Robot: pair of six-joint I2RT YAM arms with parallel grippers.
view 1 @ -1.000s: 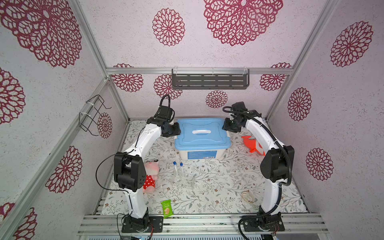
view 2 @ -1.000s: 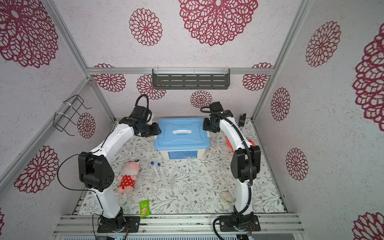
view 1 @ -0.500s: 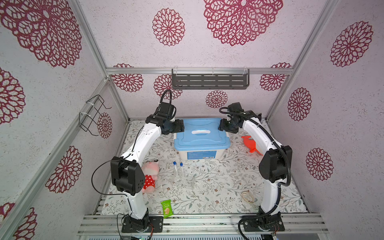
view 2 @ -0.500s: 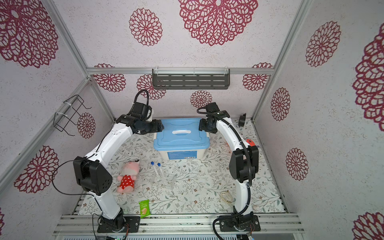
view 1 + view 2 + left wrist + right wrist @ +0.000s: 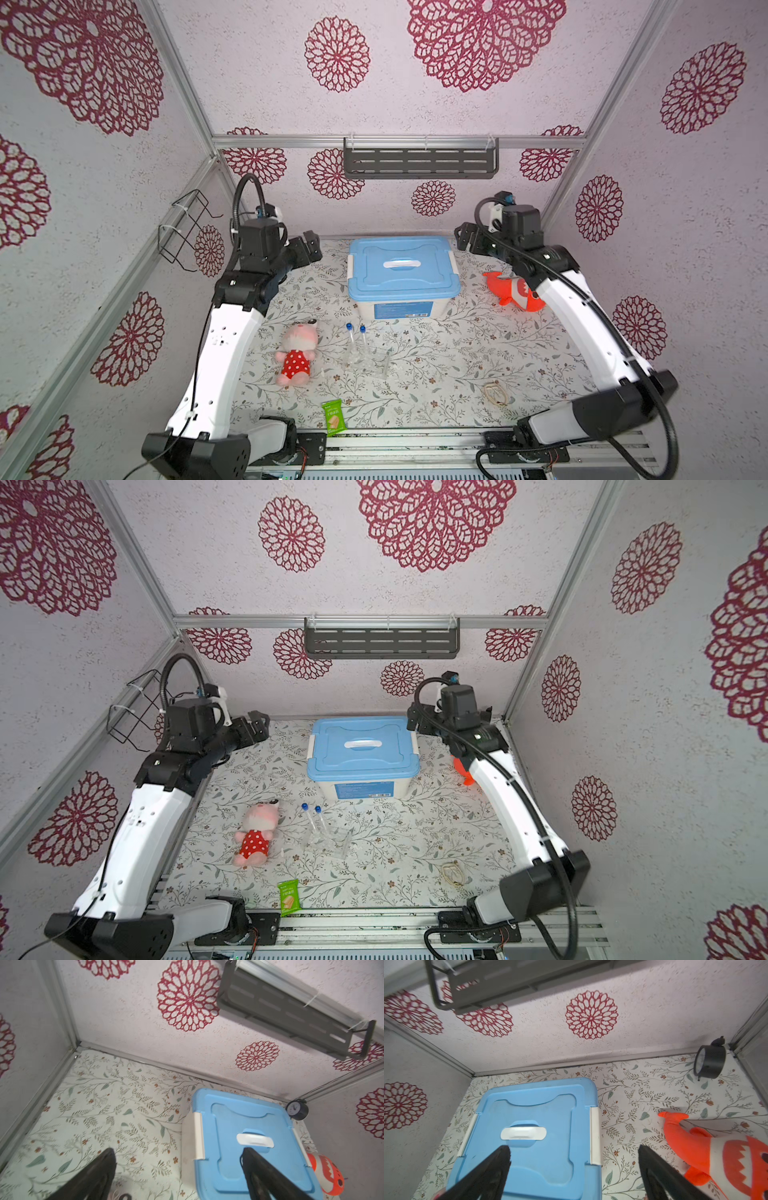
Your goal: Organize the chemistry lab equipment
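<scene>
**Two capped tubes lie mid-frame; both grippers stand open beside the box**

In both top views, two clear tubes (image 5: 352, 343) lie side by side at the centre of the frame, almost parallel. Their long axis runs nearly up and down the frame. Their blue caps (image 5: 349, 327) point up, toward the box, and the clear ends point down. They look thin, smooth and round.

At their lower ends is a clear glass vessel (image 5: 379, 362). It is transparent, so I cannot tell its exact shape.

To the left lies a soft pink plush toy (image 5: 296, 353). Lower down is a flat green packet (image 5: 334, 417). All of these rest on a mat (image 5: 436, 374) printed with leaves.

Above the tubes stands a rectangular plastic box (image 5: 401, 309) with a blue lid (image 5: 401, 266) and a white handle (image 5: 401, 263). A bright orange plush toy (image 5: 515, 291) lies to its right.

The left gripper (image 5: 177, 1155) is near the box's left side, and the right gripper (image 5: 574, 1150) is near its right side. The jaws of both are wide apart and hold nothing.
</scene>
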